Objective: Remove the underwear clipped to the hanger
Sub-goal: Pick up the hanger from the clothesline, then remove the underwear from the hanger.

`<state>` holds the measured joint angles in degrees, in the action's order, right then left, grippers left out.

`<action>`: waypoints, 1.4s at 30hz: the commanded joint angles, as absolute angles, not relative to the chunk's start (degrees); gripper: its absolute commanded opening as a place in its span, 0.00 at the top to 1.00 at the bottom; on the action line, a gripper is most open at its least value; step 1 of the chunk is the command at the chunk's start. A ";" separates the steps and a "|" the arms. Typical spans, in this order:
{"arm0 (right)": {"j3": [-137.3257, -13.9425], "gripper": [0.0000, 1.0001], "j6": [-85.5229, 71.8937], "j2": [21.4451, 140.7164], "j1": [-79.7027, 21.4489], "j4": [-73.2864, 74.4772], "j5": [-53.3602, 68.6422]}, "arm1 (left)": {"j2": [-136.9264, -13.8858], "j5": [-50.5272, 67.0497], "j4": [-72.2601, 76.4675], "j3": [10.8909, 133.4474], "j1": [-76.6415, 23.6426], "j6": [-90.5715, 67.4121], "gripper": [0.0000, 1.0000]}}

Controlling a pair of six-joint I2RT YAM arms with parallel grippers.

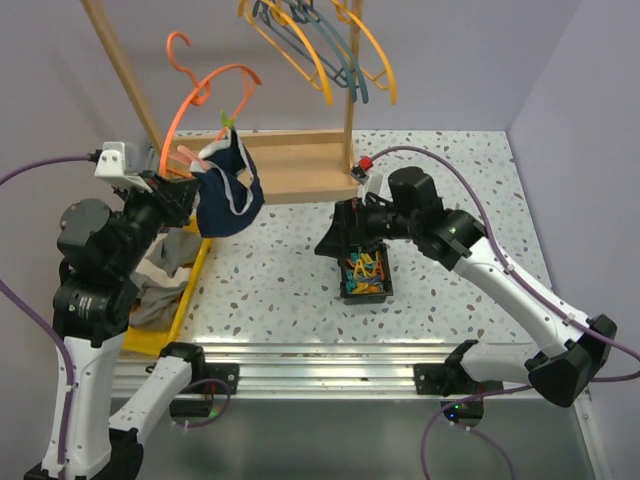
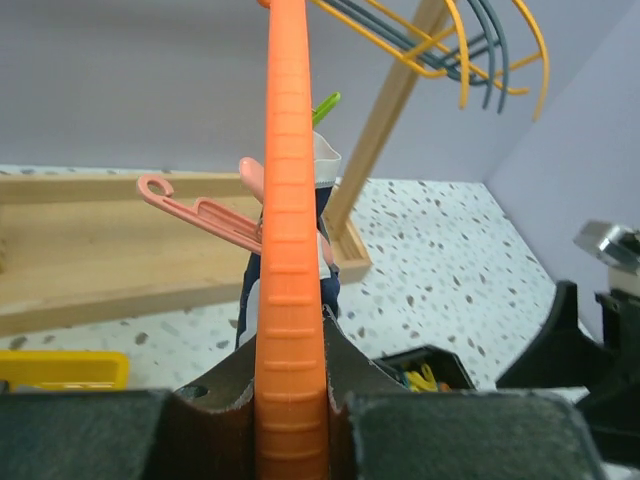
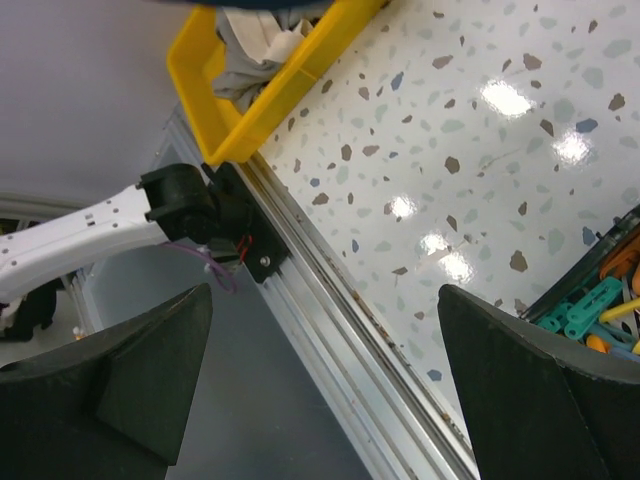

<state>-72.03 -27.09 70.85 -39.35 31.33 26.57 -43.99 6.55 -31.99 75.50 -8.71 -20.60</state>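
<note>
My left gripper (image 1: 178, 186) is shut on the lower end of the orange hanger (image 1: 205, 85), which stands up between the jaws in the left wrist view (image 2: 290, 230). A dark navy underwear (image 1: 230, 190) with light trim hangs from the hanger under a green clip (image 1: 228, 123); it shows behind the hanger in the left wrist view (image 2: 332, 270). A pink clip (image 2: 200, 213) sticks out beside it. My right gripper (image 1: 337, 238) is open and empty, over the table beside the black box; its jaws (image 3: 325, 400) stand wide apart.
A yellow tray (image 1: 190, 290) at the left holds grey and brown underwear (image 1: 165, 270). A black box (image 1: 365, 275) of colourful clips sits mid-table. A wooden rack (image 1: 290, 165) stands behind, with yellow and grey hangers (image 1: 320, 40) above. A metal rail (image 1: 320, 365) runs along the near edge.
</note>
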 commanded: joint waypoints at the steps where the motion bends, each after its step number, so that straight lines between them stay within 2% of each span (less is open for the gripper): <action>1: -74.88 0.02 -29.96 69.17 -39.29 26.02 27.43 | -42.64 15.72 -38.14 72.96 -8.79 -27.24 1.00; 10: -74.44 0.02 -44.37 71.71 -41.12 15.74 25.50 | -35.25 17.14 -44.39 64.17 -8.79 -27.42 1.00; 14: -75.15 0.02 -46.49 74.09 -43.59 17.23 21.45 | -34.63 16.97 -45.78 60.74 -8.79 -25.76 1.00; 19: -74.45 0.02 -48.68 76.46 -44.91 19.16 17.15 | -34.45 11.34 -47.63 58.80 -8.79 -22.24 1.00; 28: -72.95 0.02 -57.20 80.50 -45.35 19.95 10.99 | -33.14 18.70 -47.81 51.86 -8.79 -19.08 1.00; 42: -74.97 0.02 -70.13 96.67 -46.05 16.61 16.17 | -29.18 26.37 -48.60 46.14 -9.49 -18.99 1.00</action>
<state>-72.93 -65.93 95.29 -45.76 19.14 14.61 -29.69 23.31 -50.35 46.13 -8.84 -20.10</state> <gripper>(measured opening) 0.983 0.159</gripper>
